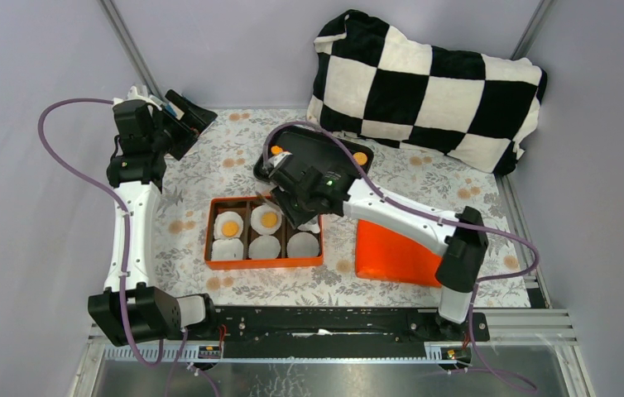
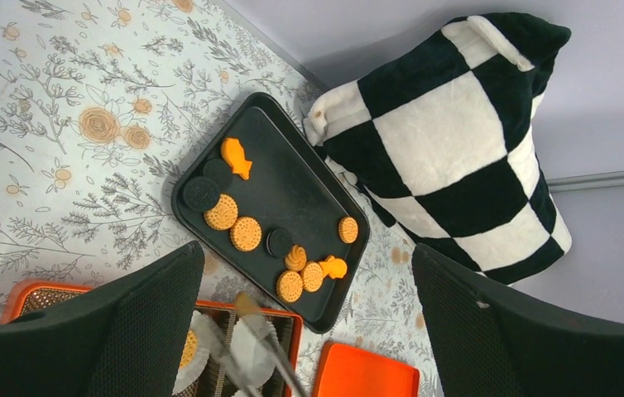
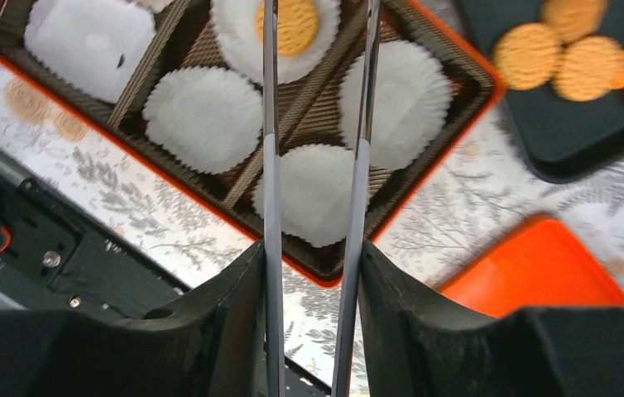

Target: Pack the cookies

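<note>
Several orange cookies (image 2: 245, 233) lie on the black tray (image 2: 292, 190), among them a fish shape (image 2: 236, 157) and some dark round ones (image 2: 201, 193). The orange box (image 1: 209, 240) holds several white paper cups. Two far cups hold a cookie each (image 1: 230, 226) (image 1: 269, 219). My right gripper (image 3: 313, 281) holds metal tongs (image 3: 267, 165) above the box's far right part. The tong tips run out of the right wrist view. In the left wrist view they are blurred, with a tan smear at the tip (image 2: 247, 304). My left gripper (image 1: 178, 116) is open and empty, high at the far left.
An orange lid (image 1: 391, 248) lies right of the box. A black-and-white checked pillow (image 1: 424, 83) leans at the back right, just behind the tray. Grey walls close in the floral tablecloth on three sides.
</note>
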Available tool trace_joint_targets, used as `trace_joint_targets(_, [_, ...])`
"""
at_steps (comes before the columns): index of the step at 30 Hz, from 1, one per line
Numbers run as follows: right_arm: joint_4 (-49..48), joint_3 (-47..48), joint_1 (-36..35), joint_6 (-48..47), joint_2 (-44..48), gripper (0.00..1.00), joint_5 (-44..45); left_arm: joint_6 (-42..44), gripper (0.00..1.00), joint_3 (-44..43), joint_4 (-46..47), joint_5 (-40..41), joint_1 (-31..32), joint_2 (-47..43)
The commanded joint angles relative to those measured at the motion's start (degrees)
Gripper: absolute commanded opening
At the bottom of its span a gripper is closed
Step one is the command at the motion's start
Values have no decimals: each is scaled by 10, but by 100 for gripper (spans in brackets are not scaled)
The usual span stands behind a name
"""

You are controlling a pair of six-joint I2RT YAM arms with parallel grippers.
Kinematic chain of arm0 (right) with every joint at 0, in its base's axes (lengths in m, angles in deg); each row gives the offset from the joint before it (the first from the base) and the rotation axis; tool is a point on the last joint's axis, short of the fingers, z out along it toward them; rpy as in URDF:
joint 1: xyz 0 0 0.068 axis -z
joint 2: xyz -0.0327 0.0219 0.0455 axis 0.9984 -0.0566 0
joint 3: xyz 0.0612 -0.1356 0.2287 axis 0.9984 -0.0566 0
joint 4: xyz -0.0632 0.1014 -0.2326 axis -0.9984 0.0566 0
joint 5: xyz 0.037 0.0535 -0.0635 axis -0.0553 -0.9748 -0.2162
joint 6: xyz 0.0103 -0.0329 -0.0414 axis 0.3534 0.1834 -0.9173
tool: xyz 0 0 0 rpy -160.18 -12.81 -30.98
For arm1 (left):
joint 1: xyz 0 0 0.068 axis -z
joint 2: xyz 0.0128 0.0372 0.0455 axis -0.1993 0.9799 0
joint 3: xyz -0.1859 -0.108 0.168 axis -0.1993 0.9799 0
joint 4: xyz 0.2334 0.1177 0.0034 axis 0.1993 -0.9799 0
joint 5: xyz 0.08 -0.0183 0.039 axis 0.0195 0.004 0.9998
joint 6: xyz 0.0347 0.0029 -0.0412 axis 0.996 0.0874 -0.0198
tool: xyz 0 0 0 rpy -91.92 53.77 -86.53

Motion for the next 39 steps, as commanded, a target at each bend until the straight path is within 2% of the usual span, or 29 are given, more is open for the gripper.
trace_joint_targets(1, [22, 46, -3, -8, 81, 46, 128, 5, 99, 0, 31, -21, -4, -6])
trace_joint_targets(4, [40, 37, 1, -10, 111, 54, 214, 5, 99, 5, 36, -20, -1, -3])
trace_joint_targets(6, [42, 18, 25, -6, 128, 54, 231, 2, 99, 8, 40, -24, 3, 3])
trace_joint_targets(12, [1, -93, 138, 15, 159, 53, 171, -2, 99, 11, 42, -34, 9, 21])
trace_joint_targets(17, [-35, -135, 197, 6, 130, 52, 131, -1, 99, 11, 44, -31, 8, 18])
trace_joint_targets(24, [-41, -120, 248, 13, 63, 50, 99, 0, 99, 13, 45, -30, 9, 16])
trace_joint_targets(32, [-42, -93, 275, 15, -5, 49, 85, 1, 99, 18, 49, -31, 9, 21])
trace_joint_targets(39, [-49, -41, 283, 17, -62, 46, 8, 2, 99, 16, 46, -29, 9, 17])
